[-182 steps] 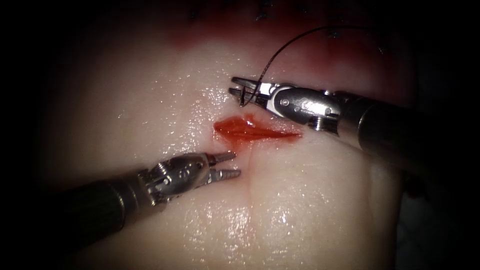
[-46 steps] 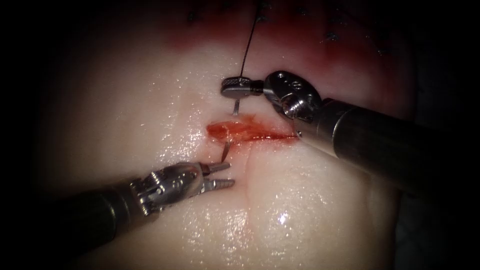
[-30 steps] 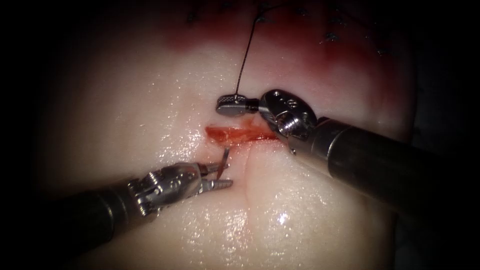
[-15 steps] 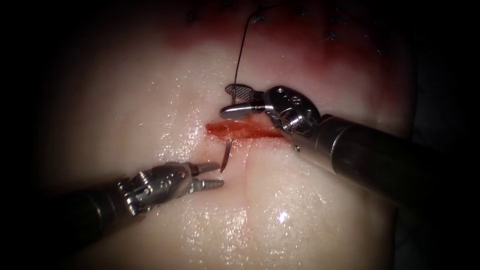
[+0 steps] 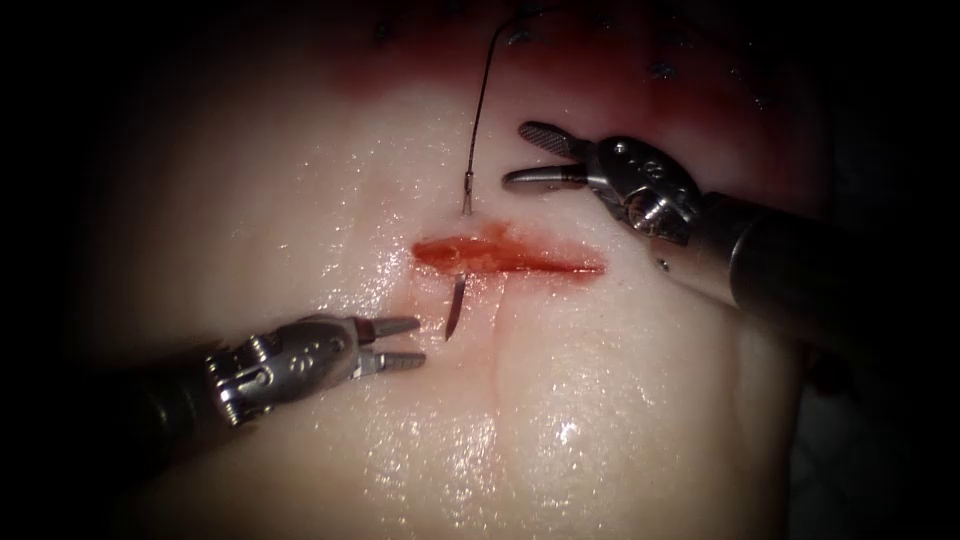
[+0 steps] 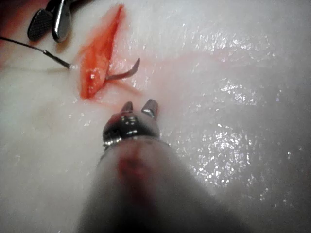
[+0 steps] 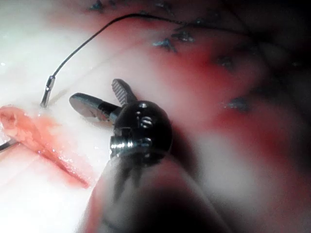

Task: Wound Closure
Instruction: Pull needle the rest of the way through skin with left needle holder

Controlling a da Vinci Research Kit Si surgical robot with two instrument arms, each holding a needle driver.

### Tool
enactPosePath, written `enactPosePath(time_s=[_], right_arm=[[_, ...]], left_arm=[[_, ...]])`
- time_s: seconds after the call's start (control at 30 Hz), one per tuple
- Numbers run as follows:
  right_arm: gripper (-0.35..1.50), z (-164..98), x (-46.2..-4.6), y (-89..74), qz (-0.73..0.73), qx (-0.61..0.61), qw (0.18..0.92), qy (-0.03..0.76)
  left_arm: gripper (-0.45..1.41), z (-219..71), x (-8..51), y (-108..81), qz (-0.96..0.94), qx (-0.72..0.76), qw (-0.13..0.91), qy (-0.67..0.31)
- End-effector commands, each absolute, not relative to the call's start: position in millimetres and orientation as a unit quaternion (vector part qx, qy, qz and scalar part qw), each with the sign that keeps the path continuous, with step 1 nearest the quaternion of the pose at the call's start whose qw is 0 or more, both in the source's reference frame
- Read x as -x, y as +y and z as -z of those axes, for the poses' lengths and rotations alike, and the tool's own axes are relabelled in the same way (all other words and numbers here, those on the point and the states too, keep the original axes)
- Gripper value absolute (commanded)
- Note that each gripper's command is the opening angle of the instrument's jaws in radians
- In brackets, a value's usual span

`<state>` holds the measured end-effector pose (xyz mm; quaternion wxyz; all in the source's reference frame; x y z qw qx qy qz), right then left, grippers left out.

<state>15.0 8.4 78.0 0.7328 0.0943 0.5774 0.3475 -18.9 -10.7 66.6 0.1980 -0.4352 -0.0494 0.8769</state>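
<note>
Change: your right tool [image 5: 520, 155] let go of the needle [image 5: 456, 308] and backed off, jaws apart, empty.
Needle: through the cut [image 5: 505, 255], tip just beyond your left tool [image 5: 412, 341].
Left tool: jaws apart, empty.
Thread [image 5: 480, 95]: trailed from needle's tail.

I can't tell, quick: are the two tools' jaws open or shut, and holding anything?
Left tool: open, holding nothing.
Right tool: open, holding nothing; needle sits in the tissue.

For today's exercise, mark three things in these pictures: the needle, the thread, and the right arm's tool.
needle [image 5: 456, 306], endoscope view: on the pointed end that sticks out of the tissue below the cut.
thread [image 5: 481, 95], endoscope view: mid-strand above the cut.
right arm's tool [image 5: 522, 154], endoscope view: between its open jaw tips.
</note>
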Motion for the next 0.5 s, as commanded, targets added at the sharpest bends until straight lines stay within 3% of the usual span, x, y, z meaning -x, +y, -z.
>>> enactPosePath(time_s=[0.03, 0.23, 0.5], right_arm=[[1.21, -78.4, -14.7, 8.7, -0.346, -0.096, 0.734, 0.576], [1.11, -78.4, -13.2, 8.2, -0.339, -0.092, 0.732, 0.584], [1.06, -79.3, -12.5, 6.8, -0.331, -0.086, 0.733, 0.588]], left_arm=[[0.29, -66.6, 19.8, -10.2, -0.872, 0.450, 0.188, -0.035], [0.31, -64.5, 20.9, -8.4, -0.853, 0.503, 0.138, -0.003], [0.48, -64.9, 22.6, -7.5, -0.844, 0.530, 0.079, 0.022]])
